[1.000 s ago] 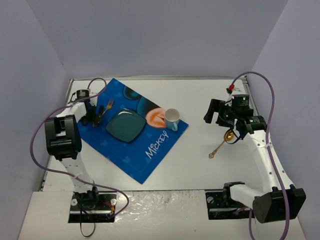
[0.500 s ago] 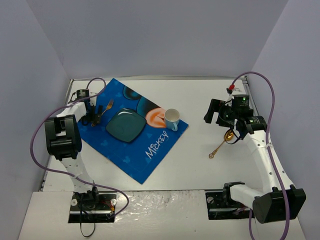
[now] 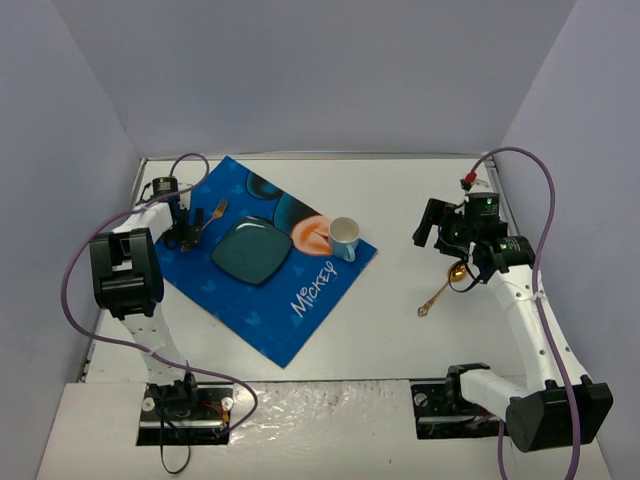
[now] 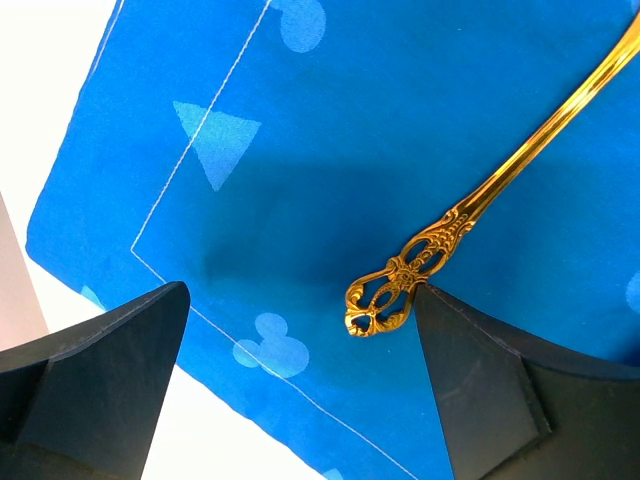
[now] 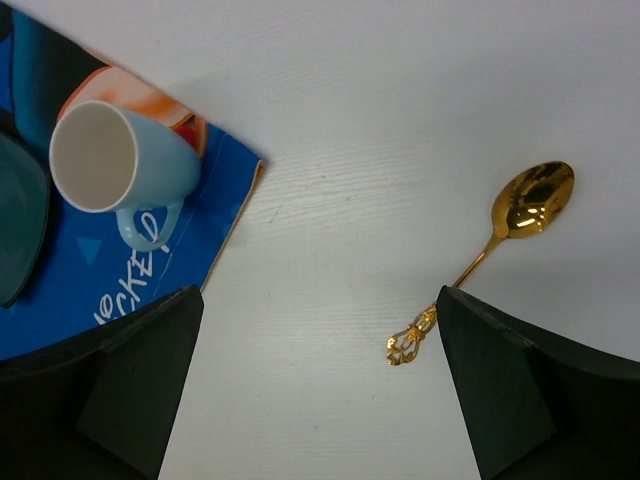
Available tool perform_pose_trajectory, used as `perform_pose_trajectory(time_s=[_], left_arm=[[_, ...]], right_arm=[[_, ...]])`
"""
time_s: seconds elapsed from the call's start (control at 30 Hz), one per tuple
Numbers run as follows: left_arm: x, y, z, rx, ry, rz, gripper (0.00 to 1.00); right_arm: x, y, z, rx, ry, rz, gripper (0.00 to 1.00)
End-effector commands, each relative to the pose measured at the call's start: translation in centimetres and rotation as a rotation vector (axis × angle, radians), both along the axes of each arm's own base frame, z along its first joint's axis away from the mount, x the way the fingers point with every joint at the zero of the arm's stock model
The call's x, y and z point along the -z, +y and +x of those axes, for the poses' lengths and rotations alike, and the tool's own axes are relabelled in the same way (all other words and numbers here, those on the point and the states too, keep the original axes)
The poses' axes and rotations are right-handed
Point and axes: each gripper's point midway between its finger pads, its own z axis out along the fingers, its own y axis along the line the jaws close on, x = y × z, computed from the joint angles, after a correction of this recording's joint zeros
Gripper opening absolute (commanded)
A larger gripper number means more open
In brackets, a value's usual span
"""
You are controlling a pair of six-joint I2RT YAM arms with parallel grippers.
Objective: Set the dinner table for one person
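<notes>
The white dinner table (image 3: 390, 330) carries a blue Mickey placemat (image 3: 300, 300). On the mat lie a teal square plate (image 3: 250, 251), a light-blue cup (image 3: 344, 237) and a gold fork (image 3: 211, 214). My left gripper (image 3: 188, 232) is open over the mat's left part. In the left wrist view (image 4: 300, 385) the fork's ornate handle end (image 4: 385, 298) lies beside the right finger (image 4: 490, 385), ungripped. A gold spoon (image 3: 443, 284) lies on the bare table at the right. My right gripper (image 3: 440, 230) is open above it. The right wrist view (image 5: 315, 395) shows the spoon (image 5: 500, 235) and the cup (image 5: 105, 160).
The placemat's left edge and bare table show in the left wrist view (image 4: 60, 130). The plate's rim shows at the left of the right wrist view (image 5: 15, 225). Grey walls stand close around the table (image 3: 300, 90). Purple cables loop from both arms (image 3: 545, 215).
My right gripper has shifted slightly right and toward the spoon. The left gripper has barely moved. The fork, spoon, cup and plate lie where they were.
</notes>
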Motion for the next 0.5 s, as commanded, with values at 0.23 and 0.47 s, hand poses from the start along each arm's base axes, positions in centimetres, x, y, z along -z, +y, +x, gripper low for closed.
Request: perform_pose_trajectory(time_s=[0.23, 0.47], left_arm=[[-9.4, -3.1, -2.6, -0.185, -0.221, -0.117, 0.97], [-13.4, -5.9, -6.1, -0.186, -0.374, -0.21, 0.97]], right_arm=[[8.5, -5.8, -2.2, 0.412, 0.27, -0.052, 0.96], [13.3, -5.8, -3.4, 0.508, 0.36, -0.017, 0.81]])
